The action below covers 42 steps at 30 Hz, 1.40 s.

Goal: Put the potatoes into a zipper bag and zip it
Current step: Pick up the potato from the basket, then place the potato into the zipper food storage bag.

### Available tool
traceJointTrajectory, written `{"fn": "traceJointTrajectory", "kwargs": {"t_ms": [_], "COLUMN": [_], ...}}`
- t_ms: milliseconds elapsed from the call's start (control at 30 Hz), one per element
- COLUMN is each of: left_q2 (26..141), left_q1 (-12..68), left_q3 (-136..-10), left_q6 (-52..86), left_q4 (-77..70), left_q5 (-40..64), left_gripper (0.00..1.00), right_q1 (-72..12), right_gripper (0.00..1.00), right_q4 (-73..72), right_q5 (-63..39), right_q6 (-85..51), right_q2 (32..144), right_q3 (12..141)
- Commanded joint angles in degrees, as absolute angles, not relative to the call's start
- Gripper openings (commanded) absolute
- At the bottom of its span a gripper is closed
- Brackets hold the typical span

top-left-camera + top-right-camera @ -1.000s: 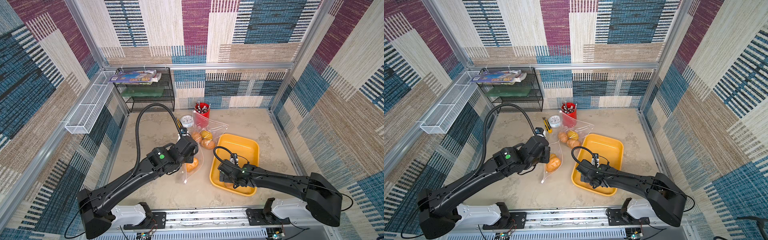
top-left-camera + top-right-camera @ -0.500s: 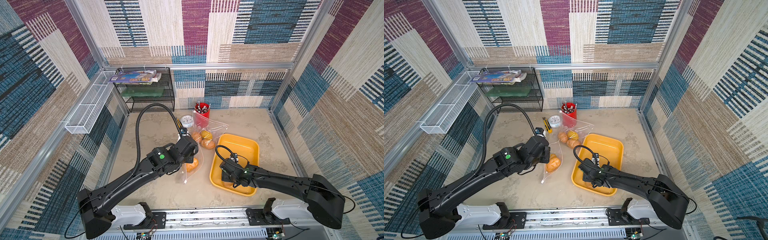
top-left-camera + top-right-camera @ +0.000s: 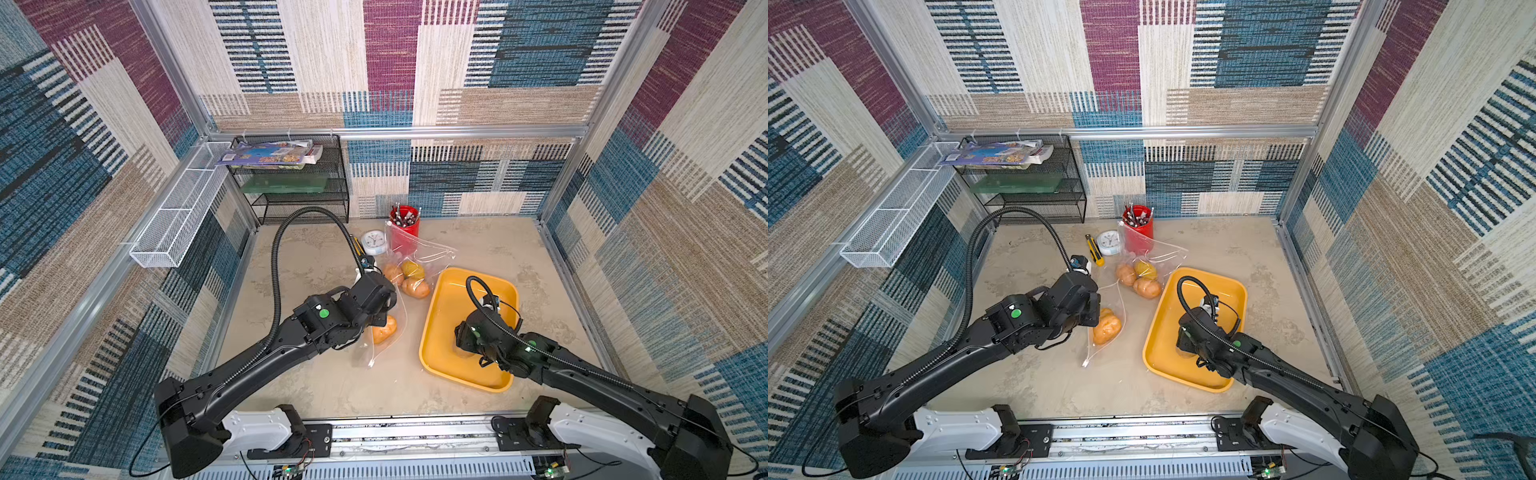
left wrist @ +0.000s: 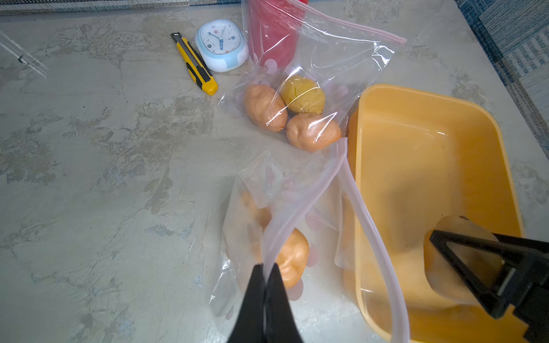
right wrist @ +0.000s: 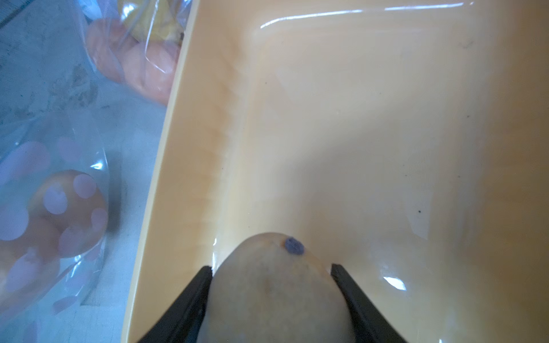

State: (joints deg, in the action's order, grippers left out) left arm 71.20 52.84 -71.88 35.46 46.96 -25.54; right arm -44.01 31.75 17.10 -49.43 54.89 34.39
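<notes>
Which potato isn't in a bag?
The potato in the yellow tray, gripped by the right gripper; the others lie inside clear bags.

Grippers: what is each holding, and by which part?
The left gripper pinches the zipper bag by its mouth's zip strip. The right gripper clamps a potato across its sides, in the yellow tray.

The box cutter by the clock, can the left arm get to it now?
Probably not yet: its jaws are shut on the rim of the zipper bag, holding it open. The box cutter lies uncovered on the table, so the way looks free once it lets go.
</notes>
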Motion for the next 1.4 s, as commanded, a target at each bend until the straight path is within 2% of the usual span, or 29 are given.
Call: {"fn": "traceJointTrajectory", "kwargs": {"t_ms": [0, 467, 700, 967, 1367], "left_q2": [71.11, 70.94, 71.06, 71.04, 70.77], "left_q1": [52.79, 52.75, 52.78, 52.78, 52.79], "left_q3": [-71.88, -71.8, -71.82, -71.83, -71.74], "left_q6": [34.39, 34.36, 34.24, 34.28, 34.31], "left_q4": [46.23, 46.22, 46.22, 46.07, 46.12], "left_q5": [-26.37, -26.37, -26.26, -26.1, -26.1], "left_gripper": [0.0, 0.0, 0.0, 0.0, 0.0], "right_q1": [-43.54, -43.02, -45.59, -52.37, -56.1], "right_gripper": [0.47, 0.41, 0.39, 0.38, 0.38], "right_q4": [30.16, 22.23, 17.36, 15.1, 11.72], "right_q5": [18.11, 16.93, 13.9, 16.6, 15.48], "right_q6": [-48.59, -45.46, -44.29, -42.94, -42.63], "right_q2": [52.18, 41.06, 45.64, 53.77, 62.63], "right_q3": [33.54, 39.87, 44.01, 49.96, 53.04]}}
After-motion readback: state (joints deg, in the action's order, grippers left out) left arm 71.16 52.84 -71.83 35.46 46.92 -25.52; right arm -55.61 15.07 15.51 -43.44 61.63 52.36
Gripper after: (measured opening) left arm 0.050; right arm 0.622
